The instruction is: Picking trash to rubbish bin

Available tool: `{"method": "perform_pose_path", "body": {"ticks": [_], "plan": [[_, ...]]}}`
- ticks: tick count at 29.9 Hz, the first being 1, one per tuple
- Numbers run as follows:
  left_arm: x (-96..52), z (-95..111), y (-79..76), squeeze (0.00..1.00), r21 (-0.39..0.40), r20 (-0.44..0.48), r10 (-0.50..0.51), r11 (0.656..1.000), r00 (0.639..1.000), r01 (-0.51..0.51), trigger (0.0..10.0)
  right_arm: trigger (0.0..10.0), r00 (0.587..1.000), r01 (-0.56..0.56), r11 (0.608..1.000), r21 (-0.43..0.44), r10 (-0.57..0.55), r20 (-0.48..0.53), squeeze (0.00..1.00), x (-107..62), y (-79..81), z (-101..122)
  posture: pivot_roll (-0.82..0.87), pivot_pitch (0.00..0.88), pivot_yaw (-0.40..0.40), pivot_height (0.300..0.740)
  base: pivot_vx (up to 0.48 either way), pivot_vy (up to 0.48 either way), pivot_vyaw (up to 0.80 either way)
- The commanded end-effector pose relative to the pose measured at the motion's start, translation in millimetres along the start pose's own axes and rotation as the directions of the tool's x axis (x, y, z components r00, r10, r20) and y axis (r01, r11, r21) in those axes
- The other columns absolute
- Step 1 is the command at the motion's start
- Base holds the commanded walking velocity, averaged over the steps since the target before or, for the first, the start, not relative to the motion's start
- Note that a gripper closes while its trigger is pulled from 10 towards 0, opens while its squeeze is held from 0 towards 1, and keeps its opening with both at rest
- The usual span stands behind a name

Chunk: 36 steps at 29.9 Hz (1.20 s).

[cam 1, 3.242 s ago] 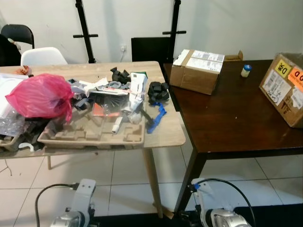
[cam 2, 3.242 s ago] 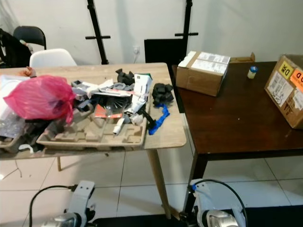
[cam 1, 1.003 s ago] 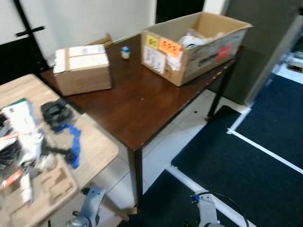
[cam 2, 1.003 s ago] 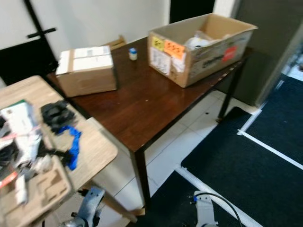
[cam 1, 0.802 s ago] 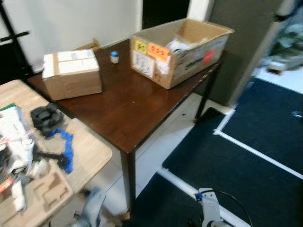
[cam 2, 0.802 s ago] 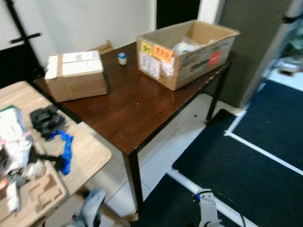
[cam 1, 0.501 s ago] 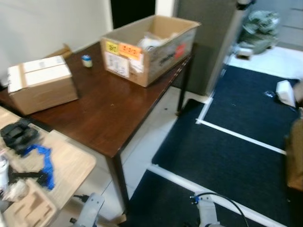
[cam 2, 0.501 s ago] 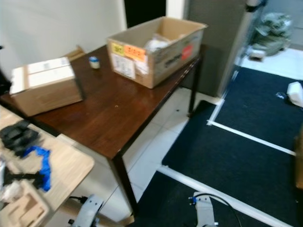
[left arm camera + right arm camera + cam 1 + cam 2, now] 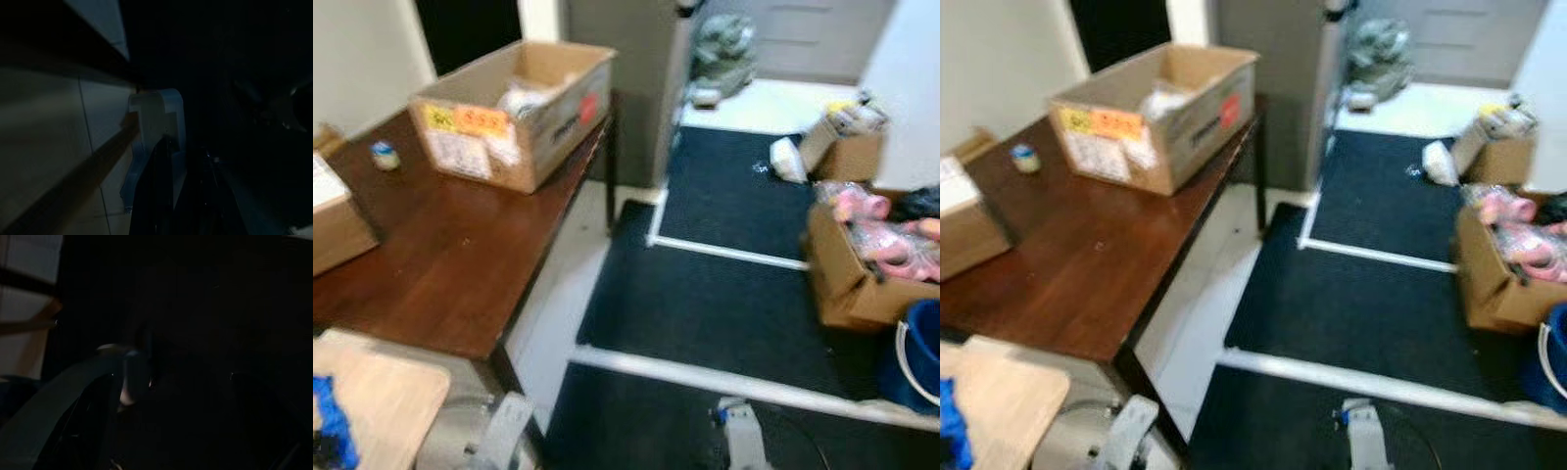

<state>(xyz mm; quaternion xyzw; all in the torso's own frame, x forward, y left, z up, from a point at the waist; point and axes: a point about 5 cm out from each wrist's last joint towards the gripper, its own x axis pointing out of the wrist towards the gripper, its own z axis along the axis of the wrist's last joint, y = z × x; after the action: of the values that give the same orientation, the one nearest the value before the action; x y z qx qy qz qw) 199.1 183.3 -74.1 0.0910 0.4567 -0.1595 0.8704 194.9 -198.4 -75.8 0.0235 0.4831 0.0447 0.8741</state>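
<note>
A blue bucket (image 9: 920, 357) with a pale rim stands on the floor at the far right edge. Beside it a cardboard box (image 9: 858, 279) holds pink plastic-wrapped stuff. A white crumpled piece (image 9: 786, 159) lies on the dark carpet (image 9: 705, 294) farther off, next to another small box (image 9: 847, 147). A blue scrap (image 9: 327, 431) lies on the light wooden table corner (image 9: 382, 397) at the lower left. My left arm (image 9: 504, 436) and right arm (image 9: 739, 436) are moving at the bottom edge. Both wrist views are very dark.
A dark brown table (image 9: 431, 255) on my left carries an open cardboard box (image 9: 514, 108) and a small bottle (image 9: 382, 155). A grey cabinet (image 9: 626, 69) stands behind it, and a grey-green bag (image 9: 724, 54) lies by the far doorway. White strips cross the carpet.
The whole view has swung to the right. The cluttered wooden table has slid off to the left; the carpet, floor boxes and blue bucket have come into view. Both arms still hang down.
</note>
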Motion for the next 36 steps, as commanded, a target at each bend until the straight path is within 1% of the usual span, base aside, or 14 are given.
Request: {"method": "perform_pose_path", "body": {"ticks": [1,14,20,26,28,29,32,36], "plan": [[-1.9,-10.2,1.3,0.0,-0.018,-0.028,0.012,1.0,1.0,-0.012,10.0,10.0,0.999,-0.019,1.0,-0.005,0.018,-0.031,0.0,0.6,6.1,-10.1,-0.09,0.053,0.026,0.74,0.0,0.0,-0.8],[-1.9,-7.4,2.1,0.0,-0.02,-0.005,0.016,1.0,1.0,-0.016,10.0,10.0,0.999,-0.02,1.0,-0.015,0.02,-0.038,0.0,0.3,5.3,-11.8,-0.09,0.062,0.018,0.74,0.0,0.0,-0.8],[-0.5,0.0,2.0,0.0,-0.049,0.022,0.023,0.999,0.999,-0.022,10.0,10.0,0.999,-0.021,1.0,-0.015,0.021,-0.041,0.0,0.5,6.2,-12.9,-0.09,0.069,0.018,0.74,0.0,0.0,-0.8],[0.8,11.1,0.3,0.0,-0.137,0.089,0.0,0.991,0.996,0.012,10.0,10.0,0.999,-0.016,1.0,-0.007,0.016,-0.04,0.0,0.3,5.4,-13.5,-0.09,0.073,0.019,0.74,0.0,0.0,-0.8],[0.9,12.1,0.5,0.0,-0.143,0.096,0.001,0.99,0.995,0.013,10.0,10.0,0.999,-0.016,1.0,-0.007,0.016,-0.04,0.0,0.3,5.3,-13.5,-0.09,0.073,0.019,0.74,0.0,0.0,-0.8],[0.8,15.1,0.9,0.0,-0.159,0.115,-0.004,0.987,0.993,0.022,10.0,10.0,0.999,-0.015,1.0,-0.005,0.015,-0.04,0.0,0.2,5.2,-13.8,-0.09,0.074,0.019,0.74,0.0,0.0,-0.8],[0.4,23.2,2.7,0.0,-0.174,0.156,-0.018,0.984,0.988,0.045,10.0,10.0,0.999,-0.01,1.0,0.0,0.01,-0.045,0.0,-0.3,4.1,-16.3,-0.09,0.076,0.02,0.74,0.0,0.0,-0.8],[0.4,25.9,1.7,0.0,-0.155,0.169,-0.033,0.986,0.985,0.059,10.0,10.0,0.999,-0.007,1.0,0.004,0.007,-0.048,0.0,-0.6,3.5,-18.1,-0.09,0.076,0.021,0.74,0.0,0.0,-0.8]]}}
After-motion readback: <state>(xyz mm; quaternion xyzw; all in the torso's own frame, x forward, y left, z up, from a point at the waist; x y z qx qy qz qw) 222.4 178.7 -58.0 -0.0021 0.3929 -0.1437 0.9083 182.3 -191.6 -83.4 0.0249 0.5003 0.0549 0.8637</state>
